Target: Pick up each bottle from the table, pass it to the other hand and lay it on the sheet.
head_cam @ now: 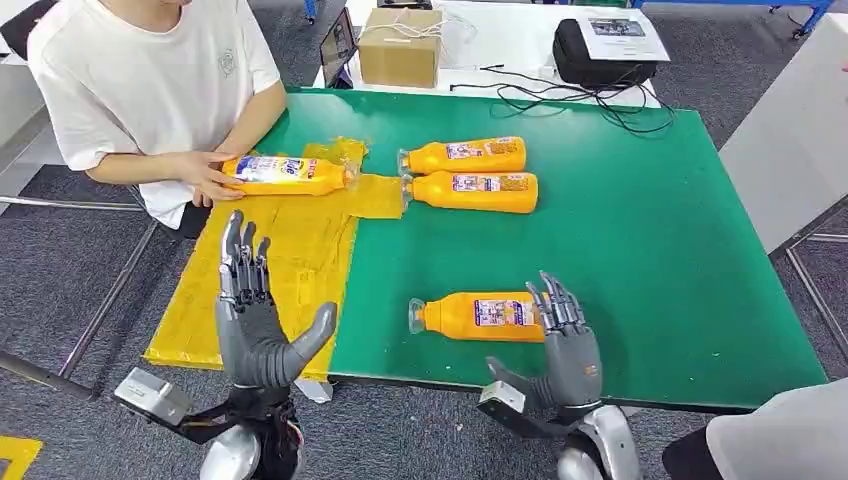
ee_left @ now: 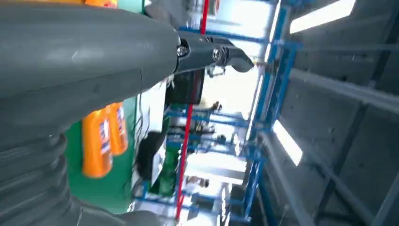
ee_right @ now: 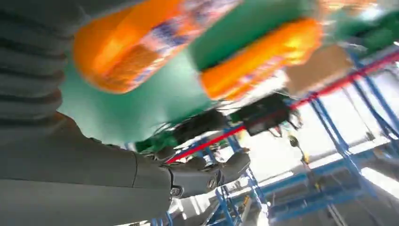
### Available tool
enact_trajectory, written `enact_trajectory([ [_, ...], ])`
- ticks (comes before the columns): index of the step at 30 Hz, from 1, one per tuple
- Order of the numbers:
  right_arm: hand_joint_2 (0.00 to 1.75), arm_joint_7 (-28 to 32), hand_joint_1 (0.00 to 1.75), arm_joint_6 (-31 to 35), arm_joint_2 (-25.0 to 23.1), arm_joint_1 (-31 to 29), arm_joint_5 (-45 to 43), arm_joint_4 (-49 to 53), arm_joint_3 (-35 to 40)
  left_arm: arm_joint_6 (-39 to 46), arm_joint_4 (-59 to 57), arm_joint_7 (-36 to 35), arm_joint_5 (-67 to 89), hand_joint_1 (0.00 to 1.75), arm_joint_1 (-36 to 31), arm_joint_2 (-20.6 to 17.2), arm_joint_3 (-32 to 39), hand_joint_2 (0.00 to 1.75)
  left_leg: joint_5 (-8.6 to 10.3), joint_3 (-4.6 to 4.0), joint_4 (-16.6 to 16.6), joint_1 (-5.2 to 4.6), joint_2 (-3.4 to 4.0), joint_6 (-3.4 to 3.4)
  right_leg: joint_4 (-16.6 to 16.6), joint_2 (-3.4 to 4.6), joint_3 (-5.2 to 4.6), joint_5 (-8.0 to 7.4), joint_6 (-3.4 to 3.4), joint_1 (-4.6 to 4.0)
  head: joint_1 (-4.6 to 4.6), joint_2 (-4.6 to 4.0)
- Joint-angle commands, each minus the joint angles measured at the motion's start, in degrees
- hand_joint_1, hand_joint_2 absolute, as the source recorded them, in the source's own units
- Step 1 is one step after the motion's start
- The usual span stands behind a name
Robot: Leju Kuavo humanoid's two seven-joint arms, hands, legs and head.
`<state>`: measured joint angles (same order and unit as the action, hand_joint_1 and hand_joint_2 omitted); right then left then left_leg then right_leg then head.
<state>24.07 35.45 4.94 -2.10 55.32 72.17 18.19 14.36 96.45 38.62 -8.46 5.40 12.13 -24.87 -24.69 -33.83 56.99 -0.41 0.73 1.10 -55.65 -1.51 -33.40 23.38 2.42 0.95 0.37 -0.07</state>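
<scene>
We take the nearest bottle (head_cam: 478, 316) as our landmark: it lies on its side on the green counter (head_cam: 640, 260) close to the near edge, its long axis running across our view, cap end toward the yellow sheet (head_cam: 290, 270) and base end toward our right hand (head_cam: 565, 345). That hand stands upright just at the base end, its fingers (head_cam: 555, 300) spread and straight, holding nothing; the fingertips appear to overlap the bottle's base in the head view, though we cannot tell whether they touch it. In the right wrist view the orange body of that bottle (ee_right: 141, 42) sits close ahead of the palm.

Our left hand (head_cam: 258, 320) is well to the cap side of the landmark, raised over the sheet with fingers apart and nothing in it. So we judge the right hand the nearer one for the pick, with the left placed to receive.

Beyond the landmark, two more bottles (head_cam: 470, 175) lie side by side, parallel to it. A fourth bottle (head_cam: 285, 172) lies on the sheet's far part under a person's hand (head_cam: 205, 180).

For the grasp, we think the fingers must wrap across the bottle's short axis.
</scene>
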Motion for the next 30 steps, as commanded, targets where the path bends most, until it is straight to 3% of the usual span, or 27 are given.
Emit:
enact_trajectory([
  [1, 1.75, -3.0, 0.0, -0.9, 3.4, -4.4, 3.9, -8.8, -1.1, -1.2, 0.6, -0.6, -0.6, 0.0, 0.9, -3.5, -2.9, 1.75, -0.09, 0.24, 0.0, 0.07, 0.08, -0.1, 0.1, 0.24, 0.22, 0.04, -0.11, -0.05, -0.02, 0.0],
  [10, 1.75, -6.0, 0.0, -7.1, 4.1, -16.4, 6.2, -21.6, 0.9, 0.6, -1.9, -0.9, 1.6, 0.0, -1.4, -3.4, -4.3, 1.75, -0.01, 0.13, 0.0, 0.03, 0.17, -0.05, 0.1, 0.27, 0.07, -0.06, -0.05, -0.03, -0.02, 0.0],
  [19, 1.75, -7.2, 0.0, -9.7, -2.2, -30.7, 7.6, -43.2, 5.6, -2.1, -7.9, -4.7, -1.1, 0.0, -7.0, -2.5, -7.1, 1.75, 0.0, 0.24, 0.0, 0.08, 0.33, -0.06, 0.0, 0.5, 0.16, -0.13, -0.07, -0.07, -0.02, 0.0],
  [27, 1.75, -8.9, 0.0, -12.3, -3.2, -32.2, 7.8, -48.6, 7.0, -2.0, -10.0, -6.5, -1.7, 0.0, -8.3, -2.3, -7.6, 1.75, 0.03, 0.24, 0.0, 0.05, 0.08, 0.0, 0.0, 0.21, 0.2, -0.05, -0.01, -0.05, -0.04, 0.0],
  [30, 1.75, -10.7, 0.0, -17.6, -3.5, -32.8, 7.1, -50.5, 7.4, -3.2, -10.7, -9.2, -2.6, 0.0, -8.4, -2.6, -8.2, 1.75, 0.01, 0.25, 0.0, 0.06, 0.06, -0.01, 0.0, 0.22, 0.22, -0.04, -0.02, -0.06, -0.02, 0.0],
])
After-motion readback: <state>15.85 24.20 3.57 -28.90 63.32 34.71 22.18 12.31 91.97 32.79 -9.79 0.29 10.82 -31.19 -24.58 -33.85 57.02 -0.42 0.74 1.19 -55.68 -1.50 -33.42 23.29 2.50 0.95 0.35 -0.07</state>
